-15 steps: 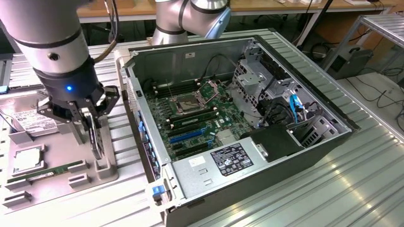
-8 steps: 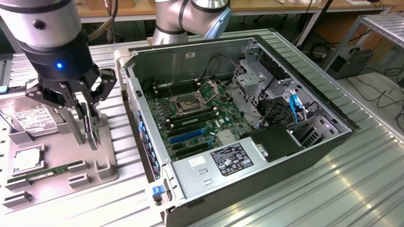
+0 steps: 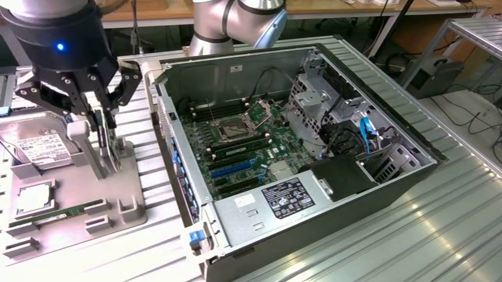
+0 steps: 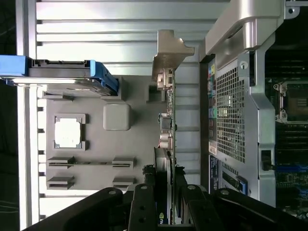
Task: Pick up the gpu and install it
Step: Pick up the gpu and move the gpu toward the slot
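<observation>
Claw point(image 3: 96, 123) grasping upright gpu point(image 3: 110, 154) near tray point(image 3: 74, 187) edge, open computer case point(image 3: 235, 216) just beside

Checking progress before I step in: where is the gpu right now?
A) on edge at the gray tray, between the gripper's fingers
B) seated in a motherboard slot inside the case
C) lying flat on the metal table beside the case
A: the gpu stands on edge at the gray tray, the gripper closed on it, outside the open case.
</observation>
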Controlling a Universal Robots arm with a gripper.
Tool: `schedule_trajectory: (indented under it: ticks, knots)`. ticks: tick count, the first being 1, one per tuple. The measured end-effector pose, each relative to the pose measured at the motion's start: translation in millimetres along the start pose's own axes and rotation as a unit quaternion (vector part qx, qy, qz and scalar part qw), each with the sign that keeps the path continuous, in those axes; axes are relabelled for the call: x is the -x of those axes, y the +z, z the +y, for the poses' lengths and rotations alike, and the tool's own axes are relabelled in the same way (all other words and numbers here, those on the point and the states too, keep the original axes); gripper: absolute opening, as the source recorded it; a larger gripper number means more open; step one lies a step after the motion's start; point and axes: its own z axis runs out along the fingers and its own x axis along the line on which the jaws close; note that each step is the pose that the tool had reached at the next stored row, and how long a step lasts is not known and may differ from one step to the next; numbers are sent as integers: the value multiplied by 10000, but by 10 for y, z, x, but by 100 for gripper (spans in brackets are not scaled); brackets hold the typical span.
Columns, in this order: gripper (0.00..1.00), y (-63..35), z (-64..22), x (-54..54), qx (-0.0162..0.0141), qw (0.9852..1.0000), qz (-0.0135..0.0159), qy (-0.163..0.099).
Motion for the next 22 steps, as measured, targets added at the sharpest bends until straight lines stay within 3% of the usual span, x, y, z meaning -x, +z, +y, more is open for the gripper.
schedule_trajectory:
  ticks: [6,9,12,15,22]
  knots:
    - [26,-286,-56,199,0,10000,15,1]
    - [26,-488,-108,401,0,10000,42,3]
    - [26,-621,-127,542,1,10000,65,4]
    - [26,-670,-134,682,7,10000,76,5]
    - [26,-663,-136,1053,34,10000,92,7]
